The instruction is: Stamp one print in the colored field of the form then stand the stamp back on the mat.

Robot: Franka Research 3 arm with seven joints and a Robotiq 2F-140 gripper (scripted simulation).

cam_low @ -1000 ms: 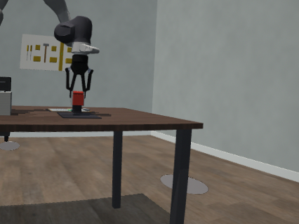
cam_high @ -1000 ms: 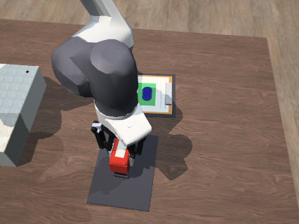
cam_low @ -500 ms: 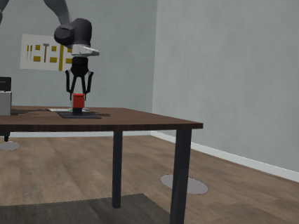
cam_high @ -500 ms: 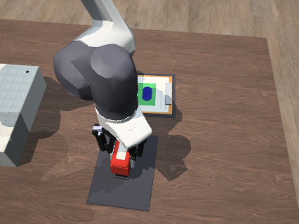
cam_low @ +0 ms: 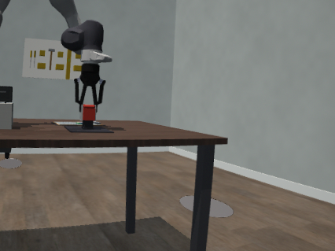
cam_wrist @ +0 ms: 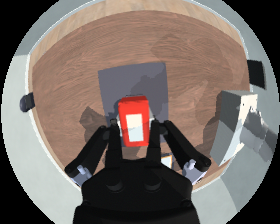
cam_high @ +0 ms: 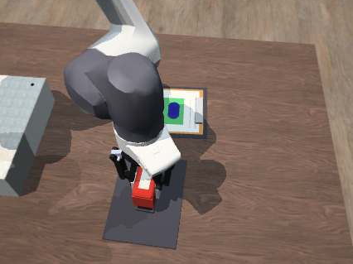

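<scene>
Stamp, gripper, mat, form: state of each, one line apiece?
stamp: upright, gripped, over the mat; contact with the mat cannot be told.
gripper: shut on the stamp.
mat: flat on the table, under the stamp.
form: on its clipboard, green field carries a dark blue mark.

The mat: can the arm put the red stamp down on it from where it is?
Probably yes. The fingers grip the red stamp right over the dark mat, and nothing lies between them.
</scene>
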